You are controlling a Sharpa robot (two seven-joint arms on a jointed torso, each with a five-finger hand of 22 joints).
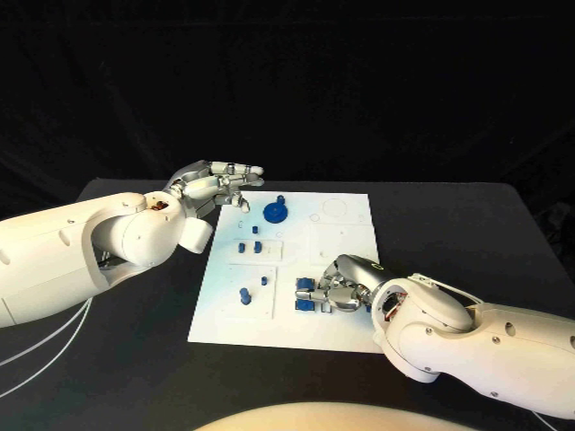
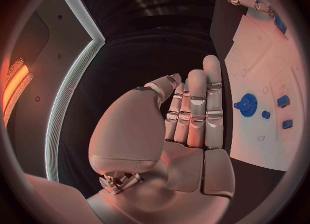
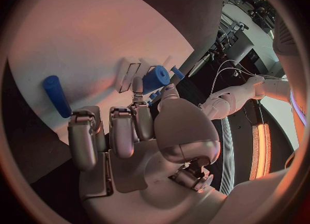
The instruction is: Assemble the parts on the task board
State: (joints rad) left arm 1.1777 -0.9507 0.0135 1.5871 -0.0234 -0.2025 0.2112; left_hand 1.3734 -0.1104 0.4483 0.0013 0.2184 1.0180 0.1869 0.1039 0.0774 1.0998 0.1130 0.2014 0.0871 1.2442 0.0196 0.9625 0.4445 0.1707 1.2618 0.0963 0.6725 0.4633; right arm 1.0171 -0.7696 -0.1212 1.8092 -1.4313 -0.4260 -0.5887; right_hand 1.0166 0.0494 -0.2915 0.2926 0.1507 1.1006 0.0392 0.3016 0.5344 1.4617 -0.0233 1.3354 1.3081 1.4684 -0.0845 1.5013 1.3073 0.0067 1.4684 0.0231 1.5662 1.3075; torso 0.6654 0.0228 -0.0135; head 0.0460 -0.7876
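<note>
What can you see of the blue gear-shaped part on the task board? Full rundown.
The blue gear-shaped part is a round, toothed disc with a raised knob or peg at its centre, plastic by the look of it. A small blue stub sits just beyond it, and whether the two join is unclear. It lies flat on the white task board, in the far half, toward the left hand. That hand hovers beside it, fingers extended, not touching. Nothing visibly touches it but the board. The left wrist view shows its toothed rim.
</note>
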